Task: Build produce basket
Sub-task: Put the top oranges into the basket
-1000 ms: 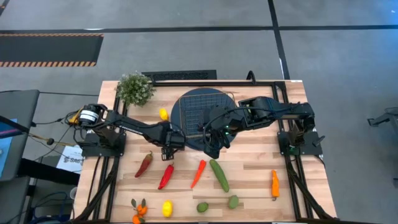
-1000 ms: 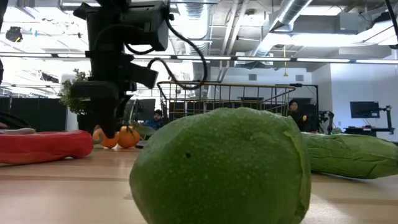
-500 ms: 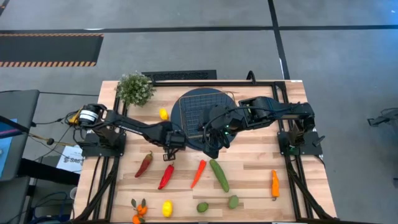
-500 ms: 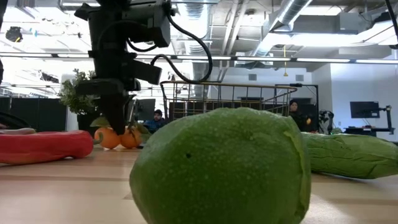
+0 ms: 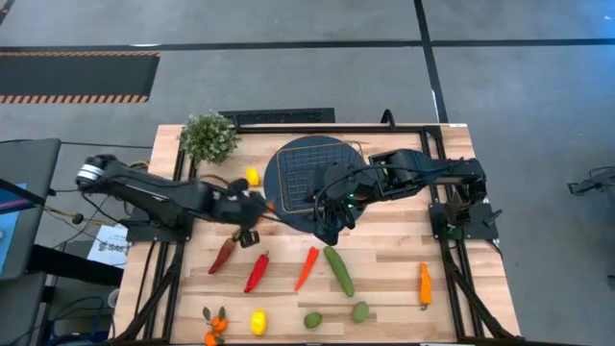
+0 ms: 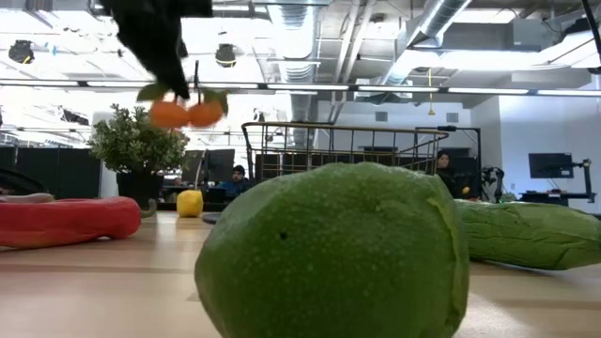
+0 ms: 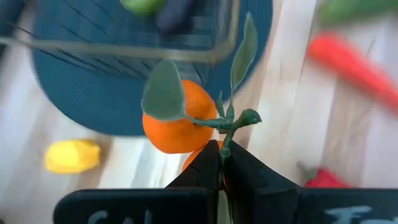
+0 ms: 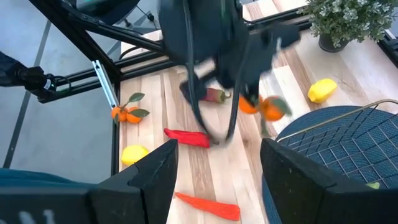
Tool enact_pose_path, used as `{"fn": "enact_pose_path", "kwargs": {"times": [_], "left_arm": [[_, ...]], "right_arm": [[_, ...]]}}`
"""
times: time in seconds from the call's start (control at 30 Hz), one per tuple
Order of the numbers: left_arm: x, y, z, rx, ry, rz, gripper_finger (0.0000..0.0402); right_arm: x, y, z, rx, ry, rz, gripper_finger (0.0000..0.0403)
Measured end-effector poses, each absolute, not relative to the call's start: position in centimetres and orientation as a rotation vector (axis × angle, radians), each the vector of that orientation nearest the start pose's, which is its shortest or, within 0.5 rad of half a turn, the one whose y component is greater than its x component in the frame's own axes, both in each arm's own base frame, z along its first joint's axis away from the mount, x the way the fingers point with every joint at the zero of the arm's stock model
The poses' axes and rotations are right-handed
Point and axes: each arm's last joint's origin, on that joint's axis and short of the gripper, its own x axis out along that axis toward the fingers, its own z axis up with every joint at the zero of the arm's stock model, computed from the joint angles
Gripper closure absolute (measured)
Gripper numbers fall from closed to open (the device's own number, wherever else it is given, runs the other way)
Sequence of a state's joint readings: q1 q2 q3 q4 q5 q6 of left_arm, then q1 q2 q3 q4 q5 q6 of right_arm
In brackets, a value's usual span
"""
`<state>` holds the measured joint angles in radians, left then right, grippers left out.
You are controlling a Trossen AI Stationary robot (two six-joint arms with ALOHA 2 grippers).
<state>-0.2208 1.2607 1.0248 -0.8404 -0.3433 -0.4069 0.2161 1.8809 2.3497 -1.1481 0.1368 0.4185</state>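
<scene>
My left gripper [image 5: 252, 211] is shut on a pair of tangerines [image 7: 180, 118] with green leaves, raised above the table left of the basket; they show high up in the low view [image 6: 186, 113]. The wire basket [image 5: 312, 165] rests on a dark blue disc [image 5: 279, 183] at the table's far middle. My right gripper [image 8: 214, 180] hangs open above the disc's near edge, touching nothing. Red peppers [image 5: 256, 273], an orange pepper [image 5: 306, 267], a cucumber [image 5: 338, 270], limes [image 5: 312, 320] and lemons [image 5: 252, 176] lie on the table. My left gripper pinches the tangerines' green stem [image 7: 227, 134] between its two fingertips [image 7: 208, 165], slanting down from the table's left side. The two fruits and their leaves hang beyond the fingertips, lifted clear of the table.
A potted plant [image 5: 209, 136] stands at the far left corner. Another tangerine pair [image 5: 215, 325] and a lemon [image 5: 258, 321] lie near the front edge, an orange pepper [image 5: 424, 284] at the right. A green and a purple piece [image 7: 168, 9] lie in the basket.
My left gripper has shut on the tangerines' stem at the table top, then risen quickly, tipping less steeply. The tangerines have gone from resting on the table to hanging clear, well above it.
</scene>
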Motion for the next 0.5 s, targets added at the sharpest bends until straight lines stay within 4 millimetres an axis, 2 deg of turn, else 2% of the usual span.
{"fn": "enact_pose_path", "kwargs": {"times": [0.13,0.23,0.37,0.5], "left_arm": [[21.3,-3.6,30.1,-0.113,0.814,0.357,0.0401],[20.4,-2.9,31.5,-0.131,0.710,0.407,0.0401],[20.3,-1.9,32.6,-0.160,0.653,0.417,0.0401],[21.3,-1.3,33.2,-0.129,0.673,0.392,0.0401]], "right_arm": [[35.9,7.5,45.8,0.282,0.678,-0.066,0.0155],[35.5,7.4,46.0,0.280,0.687,-0.069,0.0155],[34.8,7.1,46.3,0.258,0.678,-0.124,0.0164],[33.8,6.7,47.1,0.213,0.634,-0.240,0.0214]]}}
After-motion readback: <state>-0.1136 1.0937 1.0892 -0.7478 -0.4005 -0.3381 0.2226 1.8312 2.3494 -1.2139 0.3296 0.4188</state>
